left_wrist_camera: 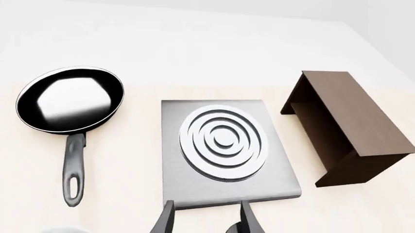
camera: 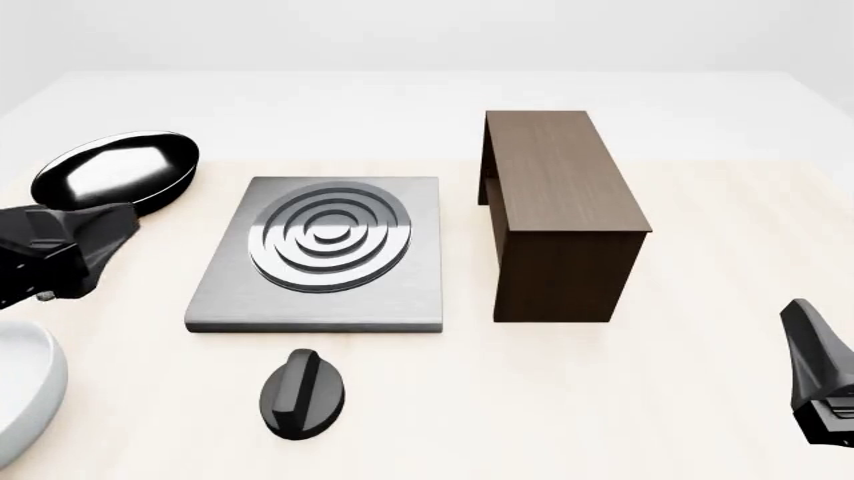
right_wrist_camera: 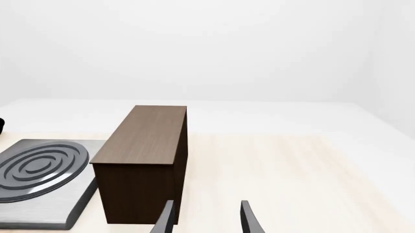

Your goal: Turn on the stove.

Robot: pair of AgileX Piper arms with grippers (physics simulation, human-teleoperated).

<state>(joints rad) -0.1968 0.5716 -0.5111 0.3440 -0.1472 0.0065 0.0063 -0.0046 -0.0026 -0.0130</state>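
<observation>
Stove point(camera: 320, 255) sits mid-table, its black knob point(camera: 302, 393) on the near side, just apart from the slab edge. Frying pan point(camera: 118, 170) far left, brown cabinet point(camera: 558, 210) just right of the slab, white bowl point(camera: 24, 392) at near-left edge. Left gripper point(left_wrist_camera: 207, 221) and right gripper point(right_wrist_camera: 206, 218) both spread apart, empty, well apart from the knob; nothing blocks it.

On the bench point(camera: 694, 400), the stove point(camera: 320, 255) lies at centre. Its knob point(camera: 302, 393) sits apart, just in front of it. A pan point(camera: 118, 170) lies behind and left of the stove. A cabinet point(camera: 558, 210) stands just right of the stove. A bowl point(camera: 24, 400) sits at the front left edge.
</observation>
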